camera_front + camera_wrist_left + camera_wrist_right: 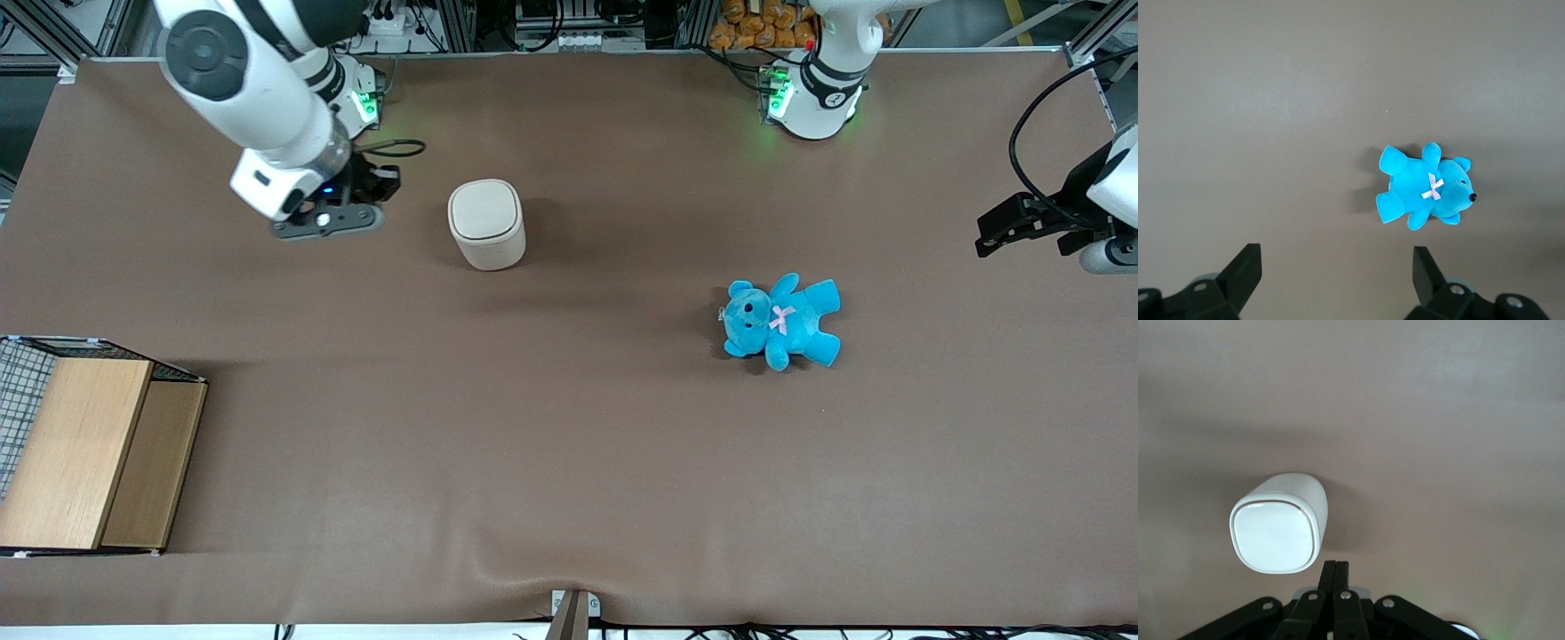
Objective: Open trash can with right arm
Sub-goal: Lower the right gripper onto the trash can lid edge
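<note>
Fingers (1333, 577) of the gripper (327, 220) are pressed together, pinching nothing; the gripper hangs above the desk (569, 462) beside the bin (486, 224), toward the working arm's end, not touching it. By size: the brown desk carries everything. A wooden box (89, 449) with a wire mesh side sits at the working arm's end, nearer the front camera. The right arm (253, 84) reaches down over the desk. The off-white bin stands upright, lid down, near the middle. A blue teddy (782, 322) lies toward the parked arm's end, well apart from the bin.
</note>
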